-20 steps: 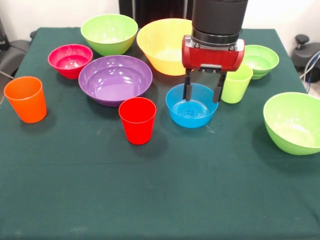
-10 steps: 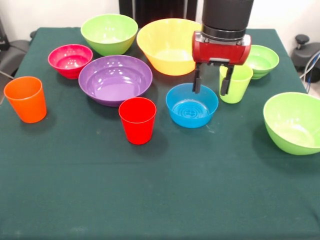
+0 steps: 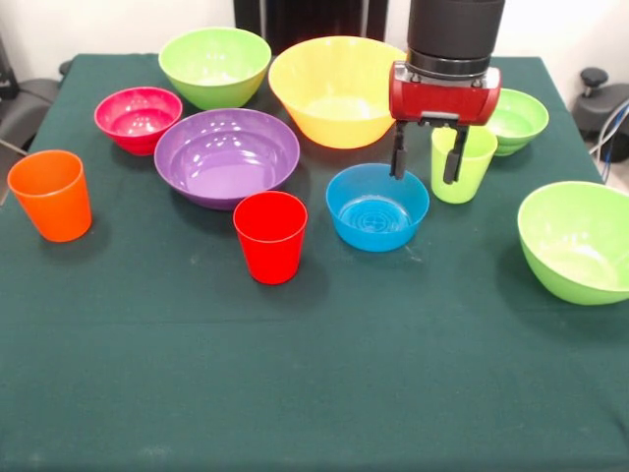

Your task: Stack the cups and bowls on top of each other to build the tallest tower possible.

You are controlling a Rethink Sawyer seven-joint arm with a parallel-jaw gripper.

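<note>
Since every cup and bowl stands alone on the green table (image 3: 314, 393), no tower has been started and all the stacking remains. With fingers spread and empty, the gripper (image 3: 428, 162) hangs between the blue bowl (image 3: 377, 206) and, at its 3 o'clock, the lime green cup (image 3: 463, 163).

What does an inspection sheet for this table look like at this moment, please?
Surface: green tablecloth, flat.
Job's things: orange cup, red cup, lime cup; yellow bowl, purple bowl, blue bowl, magenta bowl, three green bowls; all upright, unstacked.
Clutter: nothing seen.
Grippers: gripper open, empty, beside the lime cup.
Cables: cable at right edge.
Surroundings: dark gear at left edge.
</note>
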